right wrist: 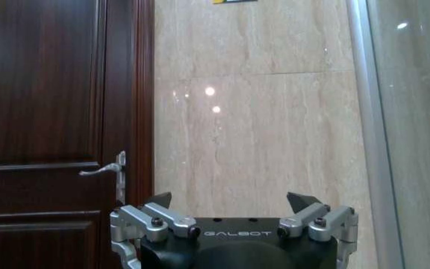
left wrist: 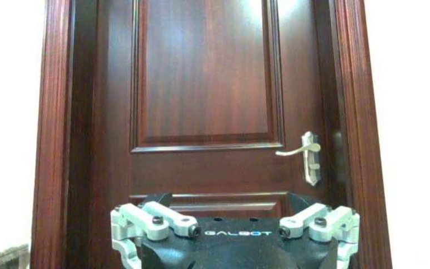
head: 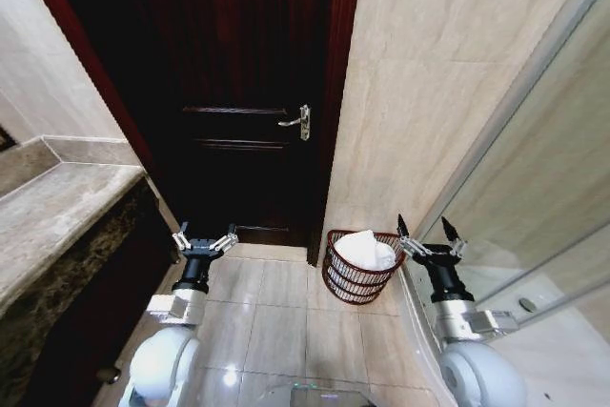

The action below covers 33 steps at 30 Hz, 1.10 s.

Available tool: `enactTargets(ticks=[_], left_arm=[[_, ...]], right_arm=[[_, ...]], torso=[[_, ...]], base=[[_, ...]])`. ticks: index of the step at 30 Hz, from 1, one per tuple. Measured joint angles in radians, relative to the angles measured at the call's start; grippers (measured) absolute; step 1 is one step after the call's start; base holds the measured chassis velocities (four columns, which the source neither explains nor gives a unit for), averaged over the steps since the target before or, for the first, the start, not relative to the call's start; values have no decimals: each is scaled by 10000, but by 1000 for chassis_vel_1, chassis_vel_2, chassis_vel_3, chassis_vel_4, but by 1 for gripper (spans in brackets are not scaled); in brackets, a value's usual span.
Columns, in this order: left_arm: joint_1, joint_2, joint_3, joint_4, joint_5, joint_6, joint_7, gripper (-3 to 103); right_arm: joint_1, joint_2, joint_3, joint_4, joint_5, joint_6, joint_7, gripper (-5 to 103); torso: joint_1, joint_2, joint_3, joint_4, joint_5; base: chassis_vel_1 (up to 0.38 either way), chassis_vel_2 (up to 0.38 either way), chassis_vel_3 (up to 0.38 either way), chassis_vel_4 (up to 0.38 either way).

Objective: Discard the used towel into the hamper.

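Observation:
A white towel (head: 366, 250) lies bunched inside the hamper (head: 355, 280), a dark red-brown wire basket standing on the floor against the tiled wall beside the door. My right gripper (head: 425, 232) is open just to the right of the hamper, at about rim height, holding nothing. Off to the hamper's left, my left gripper (head: 204, 236) is open and empty in front of the door. In the wrist views the left gripper (left wrist: 234, 203) faces the door and the right gripper (right wrist: 232, 200) faces the tiled wall.
A dark wooden door (head: 243, 83) with a metal lever handle (head: 296, 123) is shut straight ahead. A stone counter (head: 48, 212) runs along the left. A glass shower panel (head: 534, 197) stands on the right. Tiled floor (head: 276, 316) lies between my arms.

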State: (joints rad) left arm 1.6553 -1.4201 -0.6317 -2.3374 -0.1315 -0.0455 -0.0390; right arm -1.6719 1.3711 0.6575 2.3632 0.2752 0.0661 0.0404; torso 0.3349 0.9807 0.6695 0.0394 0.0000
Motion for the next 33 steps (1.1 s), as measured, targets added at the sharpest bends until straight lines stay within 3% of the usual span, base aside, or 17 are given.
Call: enactTargets(ticks=[33], left_arm=[[-178, 72, 32, 43, -29, 202, -8, 100]], right_arm=[[145, -113, -65, 160, 75, -606, 11, 100]], torso=[[719, 1608, 889, 0, 0]], base=[[0, 0, 0, 0]])
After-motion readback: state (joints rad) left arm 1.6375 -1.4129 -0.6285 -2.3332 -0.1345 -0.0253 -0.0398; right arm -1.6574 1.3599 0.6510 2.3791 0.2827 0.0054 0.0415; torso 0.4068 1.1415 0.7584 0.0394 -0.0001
